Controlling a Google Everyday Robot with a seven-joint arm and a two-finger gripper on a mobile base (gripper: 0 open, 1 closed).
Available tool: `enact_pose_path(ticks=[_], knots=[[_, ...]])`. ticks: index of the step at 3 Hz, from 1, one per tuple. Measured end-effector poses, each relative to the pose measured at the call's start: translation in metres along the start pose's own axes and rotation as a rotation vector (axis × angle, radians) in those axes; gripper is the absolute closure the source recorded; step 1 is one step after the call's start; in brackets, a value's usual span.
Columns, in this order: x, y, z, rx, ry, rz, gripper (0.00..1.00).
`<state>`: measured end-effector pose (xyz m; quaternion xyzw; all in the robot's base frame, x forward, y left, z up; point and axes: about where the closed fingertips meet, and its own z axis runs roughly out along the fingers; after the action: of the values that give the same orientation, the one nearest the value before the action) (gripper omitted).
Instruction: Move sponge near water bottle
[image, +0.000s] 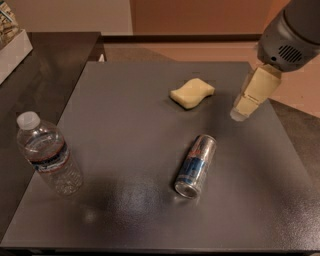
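While the hand (240, 113), grip unclear, hangs near it, the sponge (192, 93) lies lengthwise left-to-right.

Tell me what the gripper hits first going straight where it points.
Likely the bare table just ahead: the gripper, over the table's right side, points down-left. Depth is unclear; the can lies further along.

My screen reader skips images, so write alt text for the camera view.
A robot's claw hovers right of a pale yellow sponge on a grey table. A silver-blue can lies on its side nearer the camera; a capped water bottle stands near the left edge.
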<state>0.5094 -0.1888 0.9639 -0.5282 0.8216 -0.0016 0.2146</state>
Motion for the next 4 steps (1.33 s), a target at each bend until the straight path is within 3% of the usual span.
enact_pose_path(ticks=[2,4], knots=[[-0.032,-0.040,0.056,0.021,-0.033,0.117,0.00],[-0.068,-0.057,0.114,-0.005,-0.081,0.140,0.00]])
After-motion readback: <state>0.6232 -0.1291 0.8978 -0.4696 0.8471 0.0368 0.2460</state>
